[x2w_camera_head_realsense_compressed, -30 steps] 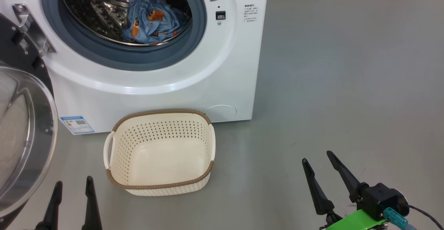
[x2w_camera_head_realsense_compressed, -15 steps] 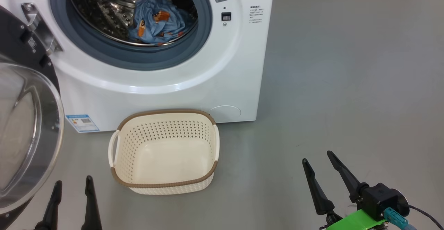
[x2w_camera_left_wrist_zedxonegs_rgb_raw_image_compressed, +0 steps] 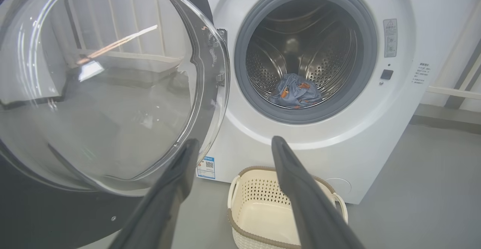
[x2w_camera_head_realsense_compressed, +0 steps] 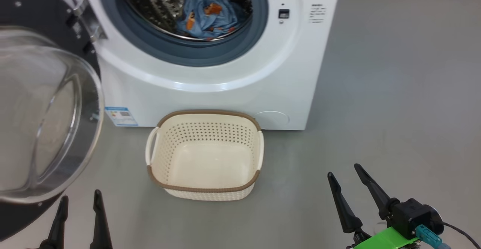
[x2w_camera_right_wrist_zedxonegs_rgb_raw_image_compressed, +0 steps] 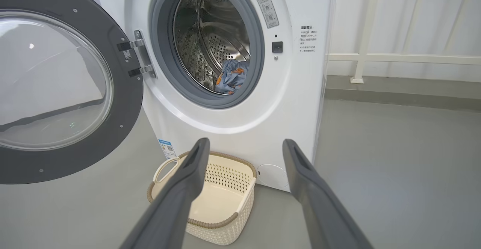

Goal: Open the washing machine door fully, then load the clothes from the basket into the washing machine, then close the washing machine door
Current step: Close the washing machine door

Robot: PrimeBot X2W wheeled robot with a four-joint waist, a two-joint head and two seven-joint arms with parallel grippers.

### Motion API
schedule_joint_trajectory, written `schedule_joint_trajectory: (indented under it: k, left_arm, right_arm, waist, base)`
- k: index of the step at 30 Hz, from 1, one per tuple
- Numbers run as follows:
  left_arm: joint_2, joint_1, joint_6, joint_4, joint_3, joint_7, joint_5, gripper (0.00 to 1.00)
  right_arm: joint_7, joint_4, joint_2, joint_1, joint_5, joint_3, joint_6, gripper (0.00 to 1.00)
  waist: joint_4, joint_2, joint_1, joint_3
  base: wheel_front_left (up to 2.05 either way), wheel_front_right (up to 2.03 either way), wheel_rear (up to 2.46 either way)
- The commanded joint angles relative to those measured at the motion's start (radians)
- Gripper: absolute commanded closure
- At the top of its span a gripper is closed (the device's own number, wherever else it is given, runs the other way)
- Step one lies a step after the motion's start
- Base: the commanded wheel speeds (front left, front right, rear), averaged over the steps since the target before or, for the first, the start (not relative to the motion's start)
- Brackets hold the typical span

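The white washing machine (x2w_camera_head_realsense_compressed: 210,91) stands ahead with its round door (x2w_camera_head_realsense_compressed: 45,113) swung wide open to the left, glass bowl facing me. Light blue clothes (x2w_camera_head_realsense_compressed: 204,14) with orange figures lie inside the steel drum, also in the left wrist view (x2w_camera_left_wrist_zedxonegs_rgb_raw_image_compressed: 295,95) and the right wrist view (x2w_camera_right_wrist_zedxonegs_rgb_raw_image_compressed: 231,77). The cream basket (x2w_camera_head_realsense_compressed: 204,155) sits on the floor before the machine with nothing in it. My left gripper (x2w_camera_head_realsense_compressed: 79,200) is open at the lower left, close under the door. My right gripper (x2w_camera_head_realsense_compressed: 344,170) is open at the lower right, apart from the basket.
Grey floor (x2w_camera_head_realsense_compressed: 394,91) stretches to the right of the machine. A white wall with a rail and post (x2w_camera_right_wrist_zedxonegs_rgb_raw_image_compressed: 375,57) runs behind on the right. The open door (x2w_camera_left_wrist_zedxonegs_rgb_raw_image_compressed: 101,83) takes up the space at the left.
The head view has swung leftward, so machine, door and basket sit further right in the picture. Both grippers stay open in the same spots.
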Motion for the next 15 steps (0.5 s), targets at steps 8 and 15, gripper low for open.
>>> schedule_joint_trajectory:
  k: [8,15]
  left_arm:
    - [0.006,-0.03,0.022,-0.029,0.023,-0.006,-0.025,0.0]
    - [0.006,-0.034,0.044,-0.026,0.018,-0.006,-0.046,0.0]
  right_arm:
    - [-0.012,-0.017,-0.006,-0.031,-0.015,0.028,0.002,0.0]
    - [-0.012,-0.017,-0.009,-0.038,-0.021,0.031,0.002,0.0]
  waist:
    - [0.11,0.0,0.0,0.014]
    - [0.182,0.0,0.0,0.024]
  base:
    - [0.0,0.0,0.0]
    - [0.0,0.0,0.0]
